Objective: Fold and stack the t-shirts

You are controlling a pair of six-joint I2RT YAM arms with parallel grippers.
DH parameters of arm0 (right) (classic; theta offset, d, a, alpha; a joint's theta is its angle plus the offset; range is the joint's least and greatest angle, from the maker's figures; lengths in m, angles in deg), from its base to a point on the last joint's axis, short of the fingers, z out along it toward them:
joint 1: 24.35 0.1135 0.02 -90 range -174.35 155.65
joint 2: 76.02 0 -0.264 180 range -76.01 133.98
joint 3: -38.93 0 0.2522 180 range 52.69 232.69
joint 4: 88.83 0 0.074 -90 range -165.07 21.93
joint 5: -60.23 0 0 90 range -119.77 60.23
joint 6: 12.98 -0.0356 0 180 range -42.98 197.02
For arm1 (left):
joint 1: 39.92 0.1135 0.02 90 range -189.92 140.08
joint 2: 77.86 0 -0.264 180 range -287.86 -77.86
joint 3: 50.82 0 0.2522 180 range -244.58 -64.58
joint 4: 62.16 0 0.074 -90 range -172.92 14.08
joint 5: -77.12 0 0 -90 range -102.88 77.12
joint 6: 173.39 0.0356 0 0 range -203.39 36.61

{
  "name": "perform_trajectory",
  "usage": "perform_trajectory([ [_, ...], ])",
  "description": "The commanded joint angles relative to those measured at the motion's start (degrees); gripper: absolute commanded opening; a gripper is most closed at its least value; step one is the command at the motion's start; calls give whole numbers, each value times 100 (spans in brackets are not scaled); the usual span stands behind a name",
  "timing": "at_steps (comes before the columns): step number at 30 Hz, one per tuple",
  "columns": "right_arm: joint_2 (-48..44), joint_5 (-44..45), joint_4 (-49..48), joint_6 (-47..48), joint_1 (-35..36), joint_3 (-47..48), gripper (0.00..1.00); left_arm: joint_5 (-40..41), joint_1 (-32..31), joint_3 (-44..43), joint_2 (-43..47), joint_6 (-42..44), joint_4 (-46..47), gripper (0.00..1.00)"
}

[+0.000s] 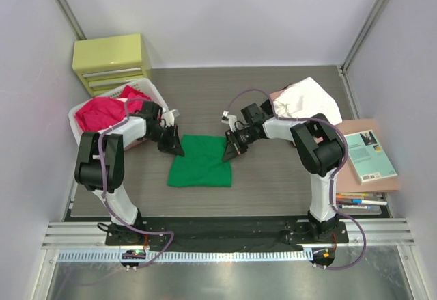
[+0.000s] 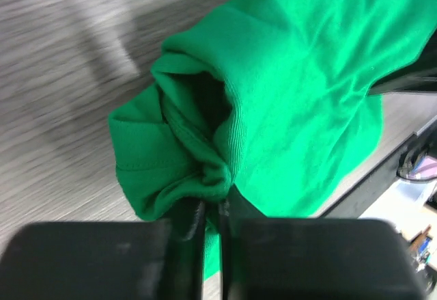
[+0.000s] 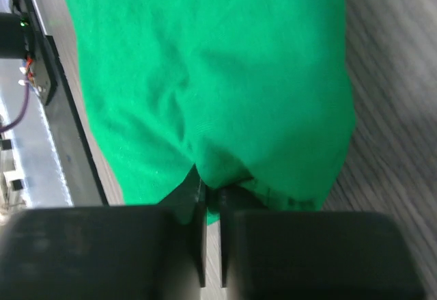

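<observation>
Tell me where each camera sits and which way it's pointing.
Top external: above and behind the bases, looking down at the table; the left arm and right arm show.
Left wrist: on the left arm, looking along the left gripper, which pinches the green t-shirt.
Right wrist: on the right arm, looking along the right gripper, which pinches the shirt's other side.
All three views share the green t-shirt.

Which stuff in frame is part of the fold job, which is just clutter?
Job: green t-shirt, pinched by left gripper and right gripper; red shirts in the basket; white shirt, back right.
Lying about: yellow drawer unit; teal book; pens.
</observation>
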Motion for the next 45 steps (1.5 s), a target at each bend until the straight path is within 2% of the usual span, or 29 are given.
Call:
perform_trajectory([
  [1, 25, 45, 63, 7, 71, -24, 1, -389, -256, 34, -401, 54, -748, 0],
  [11, -607, 54, 467, 385, 80, 107, 1, -327, -589, -72, 222, 335, -906, 0],
  [18, -1582, 10, 758, 543, 80, 11, 1, -160, -880, 7, 1372, 449, -968, 0],
  [26, -2040, 133, 872, 692, 71, -42, 1, 112, -888, 78, 2182, 572, -1003, 0],
  [33, -2234, 378, 1101, 1018, 71, 160, 1, 367, -915, -590, 2113, 836, -1258, 0],
  [38, -2374, 757, 1145, 1158, 1, 125, 1, 911, -1300, -1073, 1954, 1108, -1275, 0],
  [45, -2673, 1003, 1320, 1299, -412, 195, 1, 991, -1565, -1768, 1244, 1170, -1285, 0],
])
